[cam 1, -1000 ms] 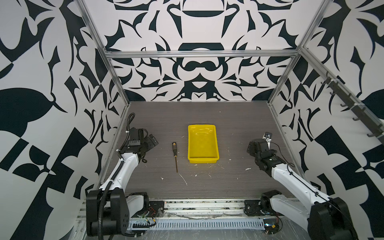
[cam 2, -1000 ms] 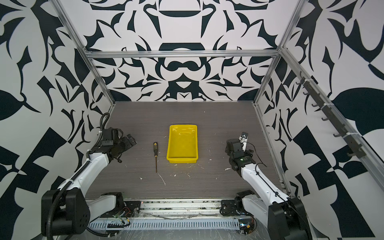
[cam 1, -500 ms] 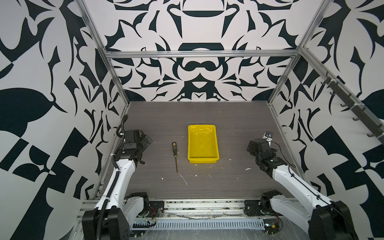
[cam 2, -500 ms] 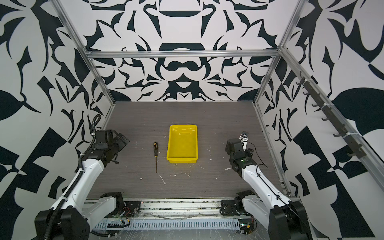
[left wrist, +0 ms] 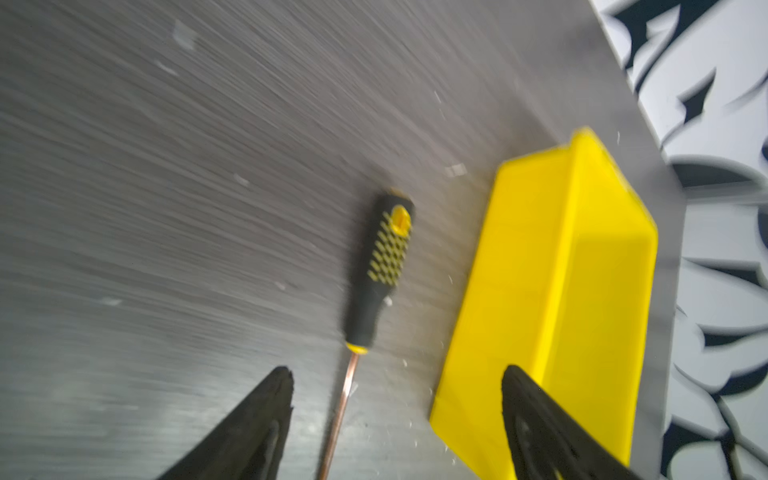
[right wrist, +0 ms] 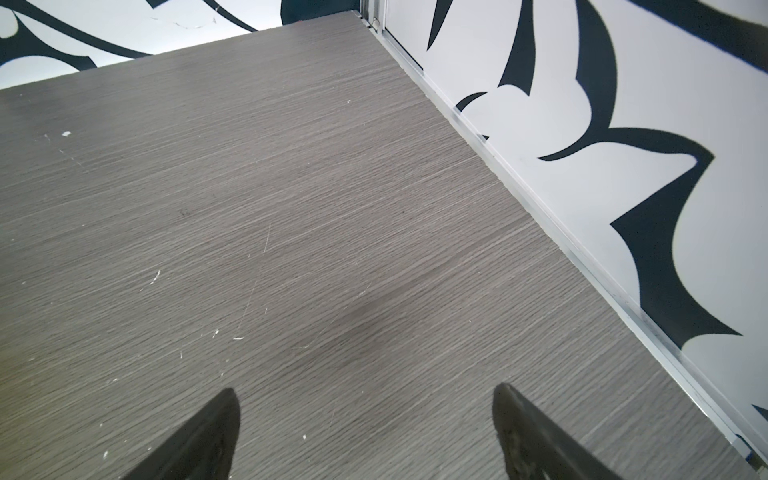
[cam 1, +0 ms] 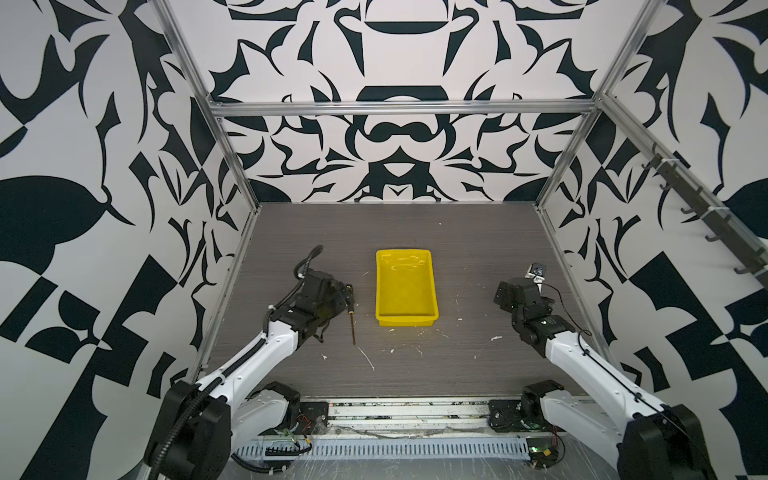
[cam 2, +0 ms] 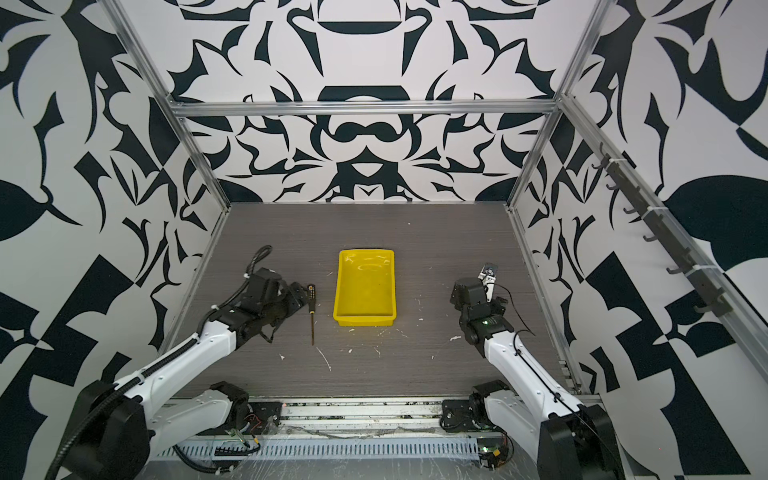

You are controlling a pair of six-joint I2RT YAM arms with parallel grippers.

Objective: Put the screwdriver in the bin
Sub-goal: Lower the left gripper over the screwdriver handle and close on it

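- The screwdriver lies flat on the table, just beside the bin at its nine o'clock — handle toward twelve, tip toward six.
- The left gripper hangs by the handle with its jaws apart; in the blurred wrist view the shaft seems to run between them, untouched.
- The right gripper sits well apart at the bin's three o'clock — jaws apart over bare table.

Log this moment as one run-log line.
step: pre-grasp | left gripper: open by screwdriver, no grip | screwdriver: flat beside bin, outside | bin: empty | right gripper: open, empty
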